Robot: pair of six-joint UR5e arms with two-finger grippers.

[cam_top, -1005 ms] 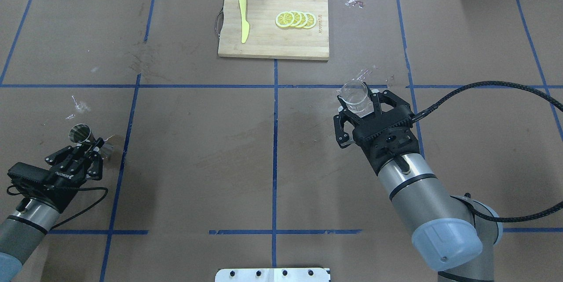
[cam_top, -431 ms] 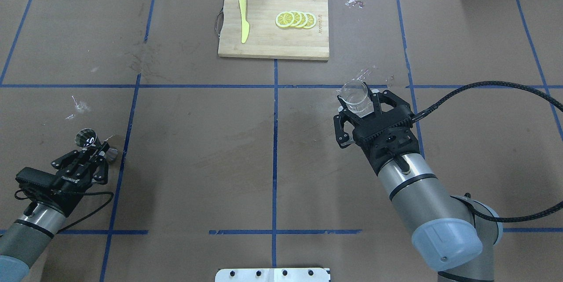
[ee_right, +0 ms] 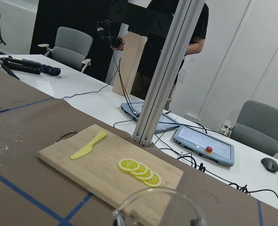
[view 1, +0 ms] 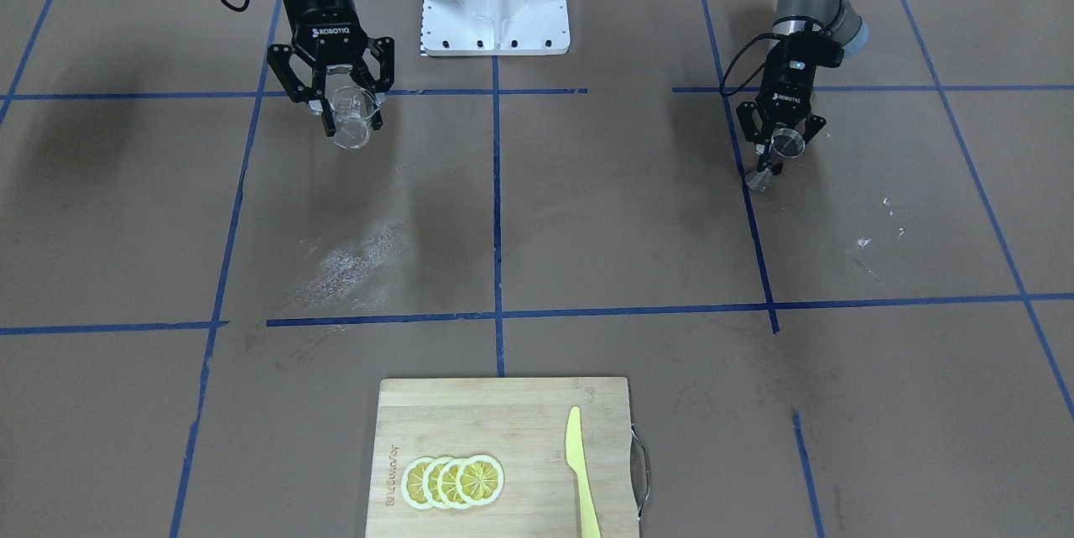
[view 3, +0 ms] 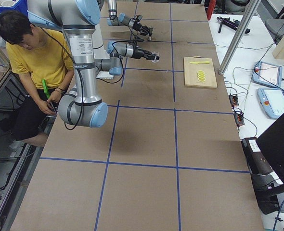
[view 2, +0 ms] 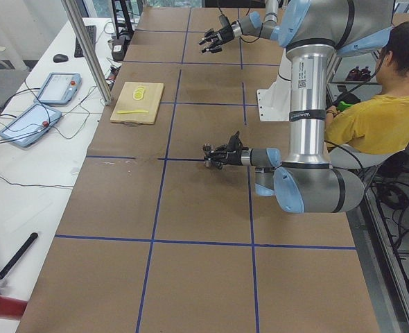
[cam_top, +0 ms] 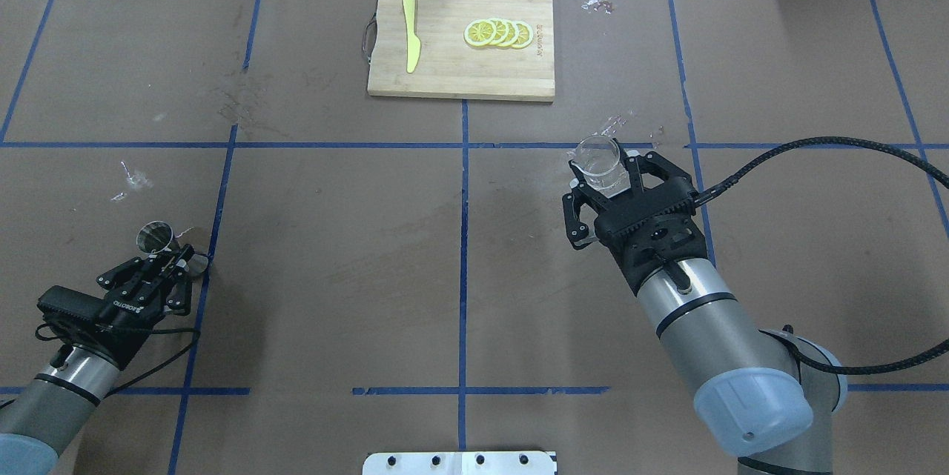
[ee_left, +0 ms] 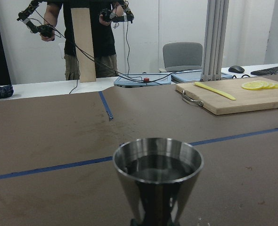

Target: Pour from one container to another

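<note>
Left gripper (cam_top: 169,256), clamped on one steel jigger (cam_top: 155,236), has shifted toward 4 o'clock and now sits at 8 o'clock on the table (cam_top: 334,238). Right gripper (cam_top: 605,178), unmoved at 3 o'clock, grips one glass cup (cam_top: 597,156). Cutting board (cam_top: 460,71) at 12 o'clock: four lemon slices (cam_top: 498,33), one yellow knife (cam_top: 410,34).

ROBOTIQ printed white on right hand (view 1: 351,123), also on left hand (cam_top: 170,256)

Silver arms (cam_top: 689,312) with pale blue joint caps (cam_top: 752,404), black ROBOTIQ-marked tools (view 1: 352,125), braided black cable (cam_top: 815,140)
</note>
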